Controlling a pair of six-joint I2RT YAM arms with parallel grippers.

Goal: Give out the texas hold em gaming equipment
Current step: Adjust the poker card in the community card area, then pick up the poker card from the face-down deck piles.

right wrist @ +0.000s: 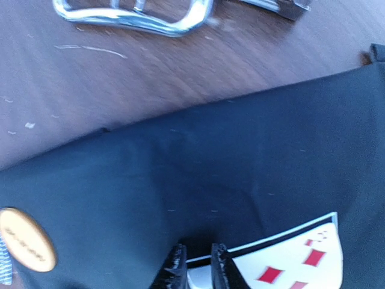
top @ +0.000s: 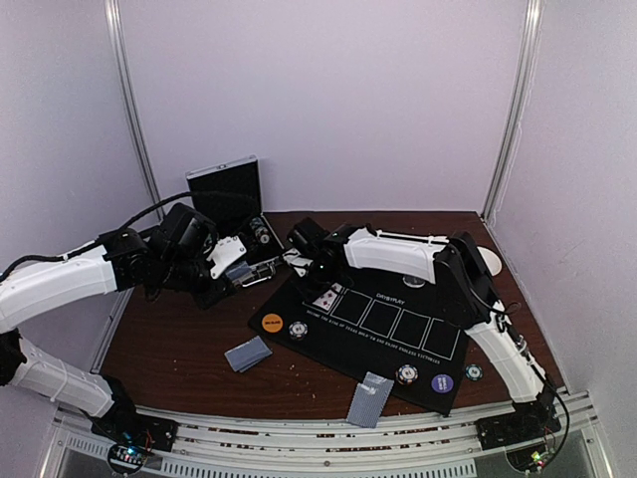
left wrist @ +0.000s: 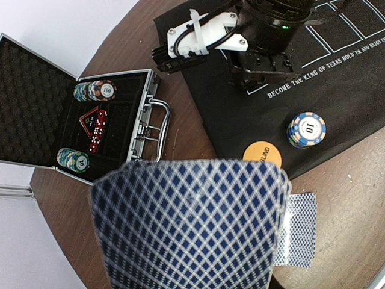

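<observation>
My left gripper (top: 231,261) hangs over the table in front of the open chip case (top: 254,261), shut on a blue diamond-backed playing card (left wrist: 192,223) that hides its fingers in the left wrist view. My right gripper (right wrist: 197,268) sits low over the black mat's (top: 398,334) left rectangle. Its jaws are nearly together above the corner of a face-up diamonds card (right wrist: 295,265), which lies flat there, with nothing clamped. Also on the mat are an orange button (top: 272,322), striped chips (top: 298,330) (top: 406,374) and a purple button (top: 442,382). Face-down cards (top: 248,354) (top: 370,398) lie toward the near edge.
The aluminium case's lid (top: 224,189) stands upright at the back. Its tray holds chip stacks (left wrist: 93,91) and red dice (left wrist: 96,127). A pale striped chip (top: 474,373) rests at the mat's right corner. A pale bowl (top: 490,261) sits behind the right arm.
</observation>
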